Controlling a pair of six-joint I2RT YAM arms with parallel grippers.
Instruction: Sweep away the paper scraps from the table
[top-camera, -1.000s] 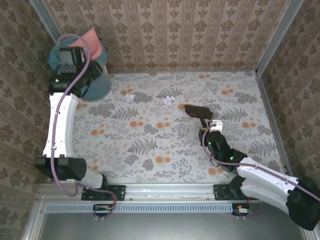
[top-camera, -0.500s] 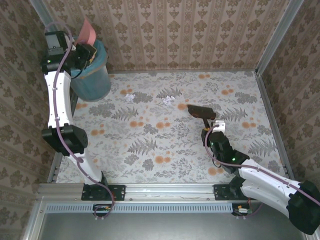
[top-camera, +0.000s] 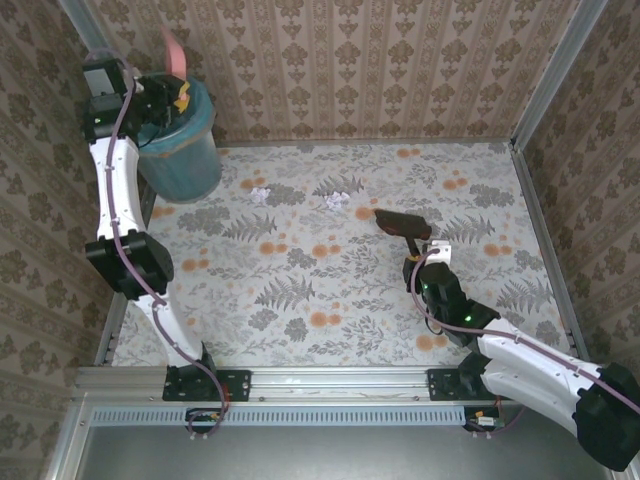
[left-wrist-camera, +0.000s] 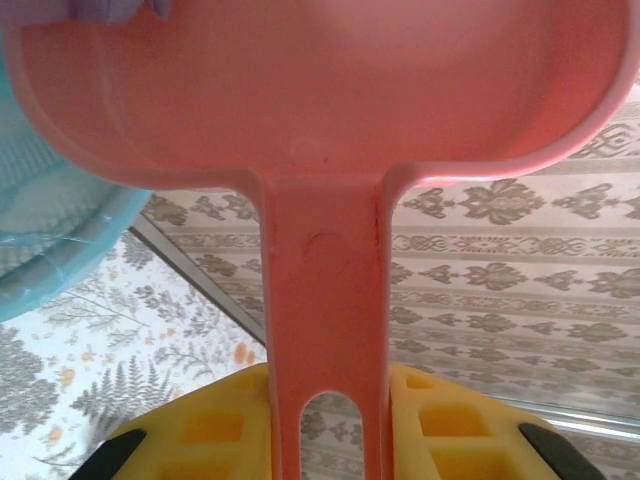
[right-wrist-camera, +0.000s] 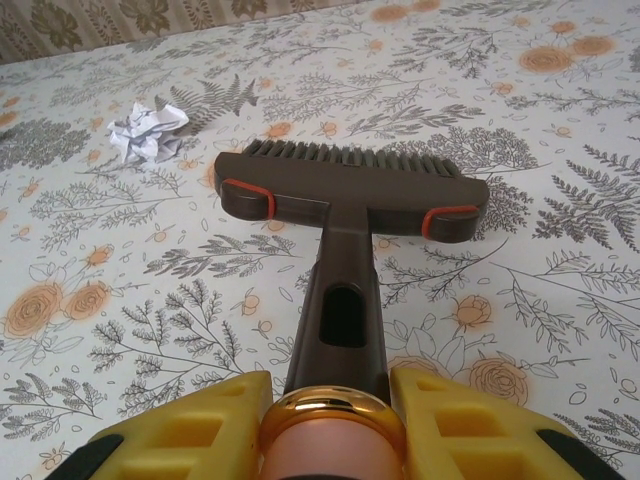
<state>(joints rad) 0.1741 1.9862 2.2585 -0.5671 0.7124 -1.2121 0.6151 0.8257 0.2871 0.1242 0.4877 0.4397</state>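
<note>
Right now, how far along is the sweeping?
Done: unclear; I cannot see into the teal bin. In hand: the left gripper holds the pink dustpan tipped at the bin; the right gripper holds the brush above the table. Left: a paper scrap and a second scrap lie unswept.
</note>
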